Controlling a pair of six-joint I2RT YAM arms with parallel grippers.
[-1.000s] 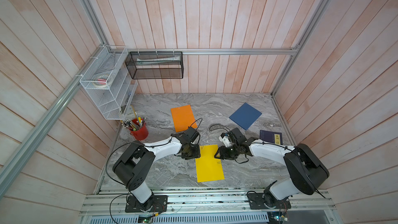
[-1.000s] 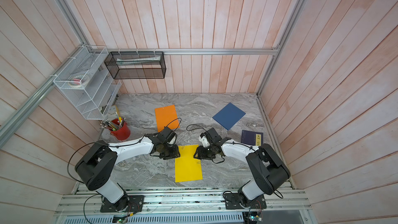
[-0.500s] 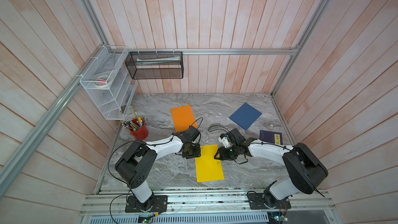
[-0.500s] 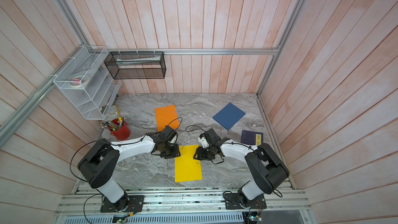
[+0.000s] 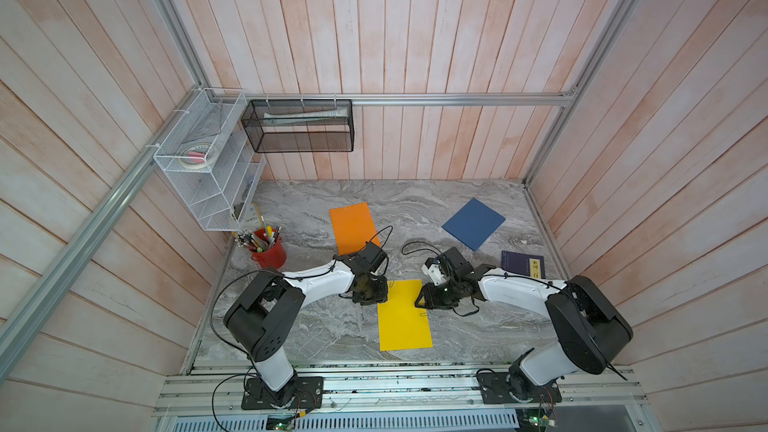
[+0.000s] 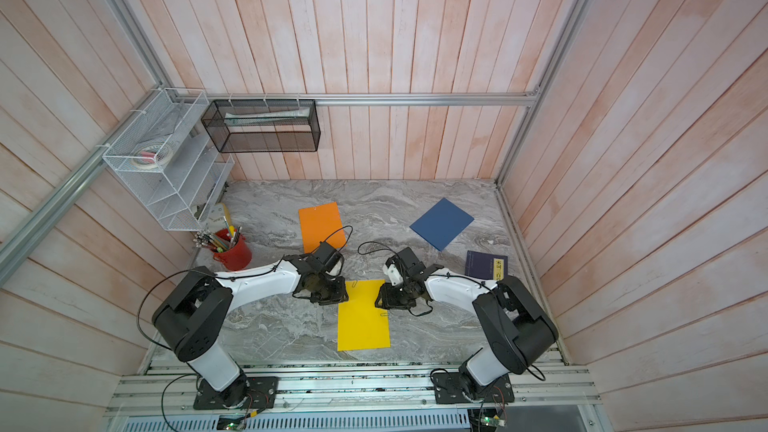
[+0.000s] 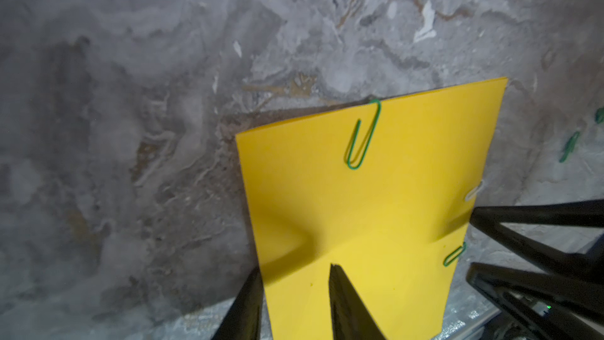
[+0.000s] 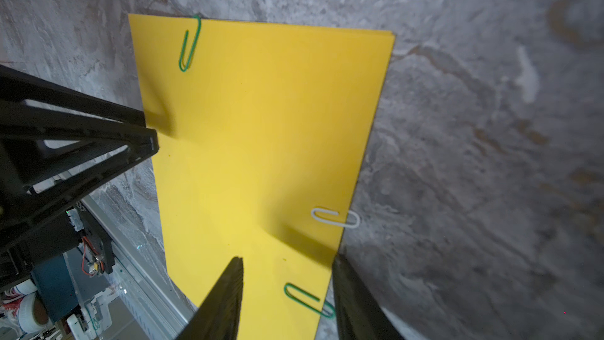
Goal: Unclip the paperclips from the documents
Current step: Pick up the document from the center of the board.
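Clips read clearly only in wrist views, mere specks in both top views: green clip (image 7: 362,135) on a short edge of yellow sheet (image 7: 343,207); silver clip (image 8: 335,218) & 2nd green clip (image 8: 309,300) on long edge by R claw (image 8: 289,258). Top views add layout: yellow sheet front-centre on tabletop (image 5: 415,209), orange sheet (image 5: 353,228) & blue sheet (image 5: 473,224) farther back. L arm (image 5: 320,280) & R arm (image 5: 515,290) stretch low, inward, claws tipped down. L claw (image 7: 295,269) released, astride opposite long edge. R claw released, astride 2nd green clip, not pinching.
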